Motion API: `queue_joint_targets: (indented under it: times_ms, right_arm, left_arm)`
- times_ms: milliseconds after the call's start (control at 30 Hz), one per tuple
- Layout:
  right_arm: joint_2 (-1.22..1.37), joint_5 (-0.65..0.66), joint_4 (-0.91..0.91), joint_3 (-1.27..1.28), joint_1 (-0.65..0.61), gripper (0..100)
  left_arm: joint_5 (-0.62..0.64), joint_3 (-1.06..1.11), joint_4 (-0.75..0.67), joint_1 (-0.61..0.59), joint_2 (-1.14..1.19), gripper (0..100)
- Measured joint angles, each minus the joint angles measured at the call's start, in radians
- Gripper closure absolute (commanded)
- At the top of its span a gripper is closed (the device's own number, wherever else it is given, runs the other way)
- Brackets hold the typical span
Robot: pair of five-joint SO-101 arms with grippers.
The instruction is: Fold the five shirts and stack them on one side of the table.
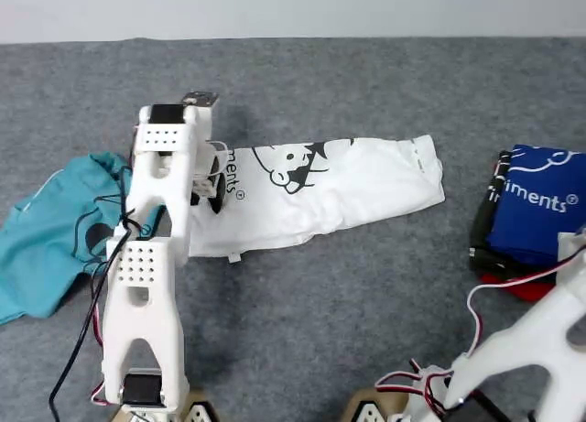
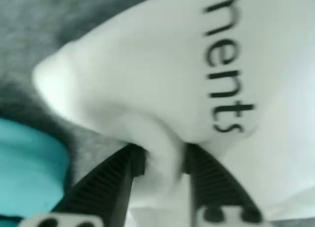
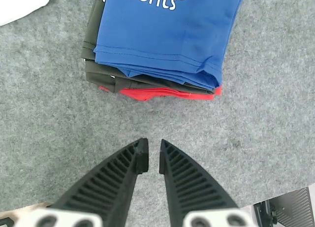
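A white shirt (image 1: 320, 189) with black print lies folded lengthwise across the middle of the grey table. My left gripper (image 1: 212, 179) is at its left end, closing on a bunched fold of the white shirt (image 2: 162, 89), which sits between the black fingers (image 2: 128, 163). A teal shirt (image 1: 55, 225) lies crumpled at the left edge. At the right, a folded blue shirt (image 3: 167, 30) tops a stack over a black shirt (image 3: 106, 77) and a red shirt (image 3: 162, 93). My right gripper (image 3: 149, 155) hovers before that stack, jaws nearly touching, holding nothing.
The grey felt table (image 1: 348, 303) has free room in front of the white shirt and between the arms. The right arm's white links and red-white wires (image 1: 513, 294) cross the lower right corner. The stack (image 1: 531, 216) sits at the right edge.
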Motion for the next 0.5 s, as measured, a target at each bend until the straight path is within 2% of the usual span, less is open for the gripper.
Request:
queue_joint_targets:
  times_ms: [233, 500]
  right_arm:
    - [0.0, 0.0, 0.0, 0.0, 0.0, 94.5]
    - [0.0, 0.0, 0.0, 0.0, 0.0, 94.5]
  left_arm:
    - [0.002, 0.044, -0.008, -0.002, -0.044, 100]
    - [-0.02, 0.215, -0.011, -0.023, -0.302, 100]
